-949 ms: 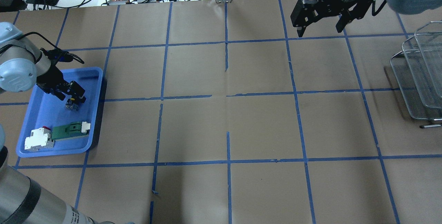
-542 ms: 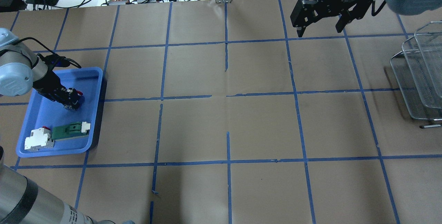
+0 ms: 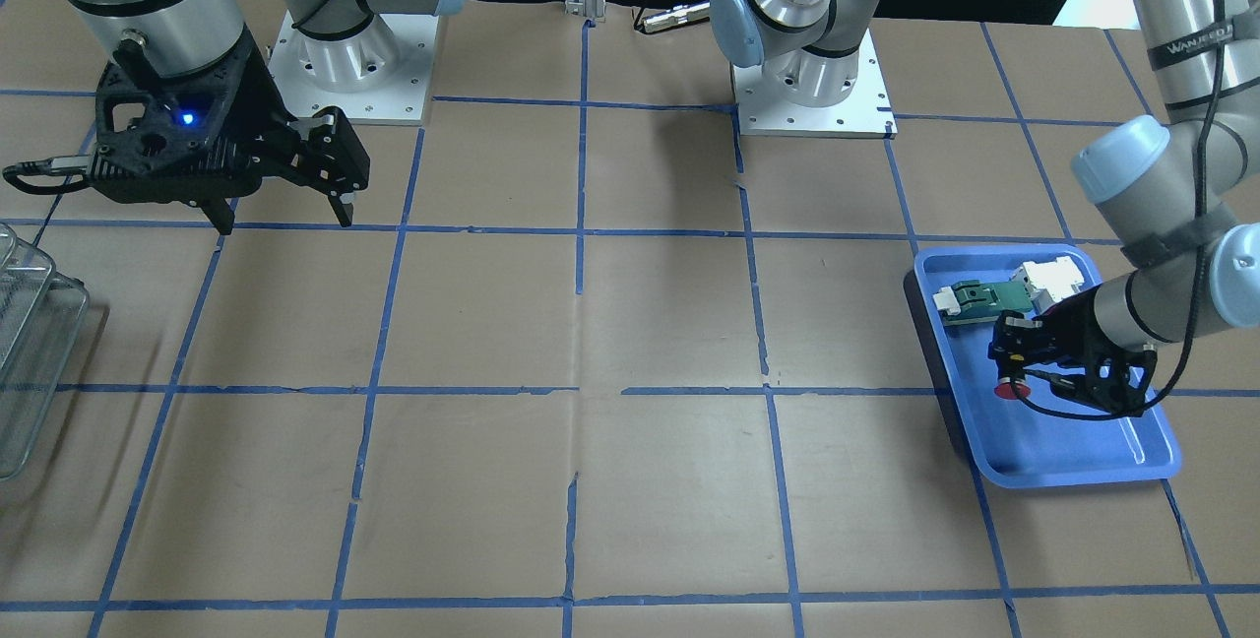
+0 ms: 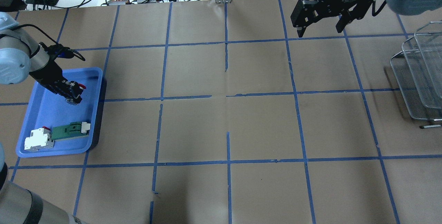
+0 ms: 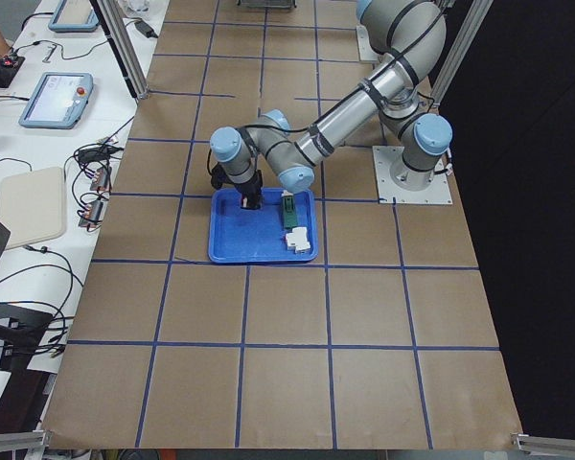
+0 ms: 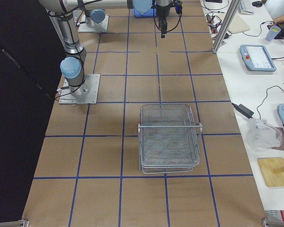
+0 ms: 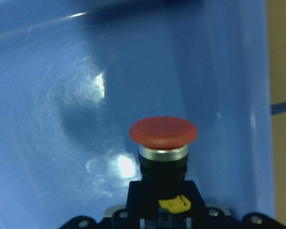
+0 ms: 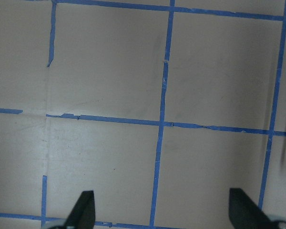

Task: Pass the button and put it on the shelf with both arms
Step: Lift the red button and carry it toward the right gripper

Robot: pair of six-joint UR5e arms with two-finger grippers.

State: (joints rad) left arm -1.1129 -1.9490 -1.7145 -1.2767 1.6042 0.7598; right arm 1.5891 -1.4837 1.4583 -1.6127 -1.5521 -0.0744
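Now in hand, we judge: the pick-up. Left gripper (image 3: 1012, 374) pinches the button (image 7: 163, 131) by its black cylindrical body, glossy red dome cap outward, above the smooth blue tray (image 4: 45, 113). Next move calls for a carry toward centre for hand-over. Farther off, right gripper (image 4: 319, 32) hangs with fingers spread over matte brown paper (image 4: 259, 127); farthest, the rounded silver wire-mesh shelf (image 6: 169, 142).
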